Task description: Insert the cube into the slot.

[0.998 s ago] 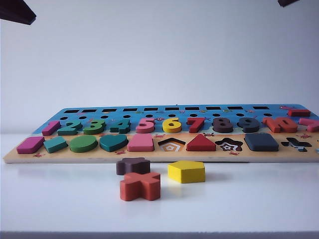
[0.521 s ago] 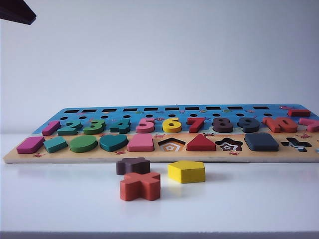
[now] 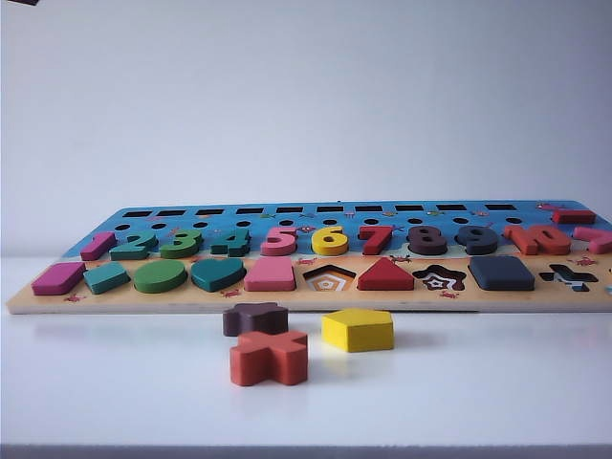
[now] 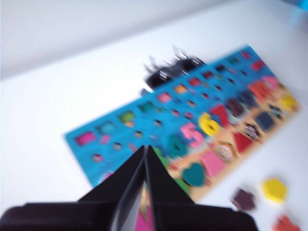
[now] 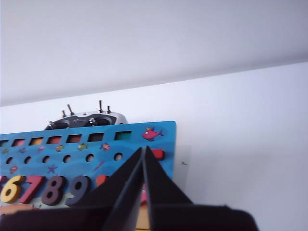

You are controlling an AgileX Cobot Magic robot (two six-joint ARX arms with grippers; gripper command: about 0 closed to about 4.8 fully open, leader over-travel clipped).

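So the cube point(image 3: 501, 273) looks like it's already sitting in its slot, near the right end of the board's point(image 3: 287, 304) front row, flush between the star recess point(image 3: 439, 278) and the cross recess point(image 3: 568, 277); no checkerboard bottom shows around it, so I'd call the insert done.

What just changed: a second ago a dark bit of arm hung in each top corner of the exterior view; the right one went first, and now the left is only a sliver in the corner; reads to me like both arms backing off after the drop.

Left gripper point(image 4: 145, 150) hovers high over the board's near-left part, fingers pressed together, nothing in them; view's blurry, mind. Right gripper point(image 5: 143, 151) is up over the board's far right corner, fingers closed to a point too, empty.

Star point(image 3: 255, 318), cross point(image 3: 269, 357) and pentagon point(image 3: 358, 329) lie loose on the table point(image 3: 497, 392) just in front of the board; not this task's problem.
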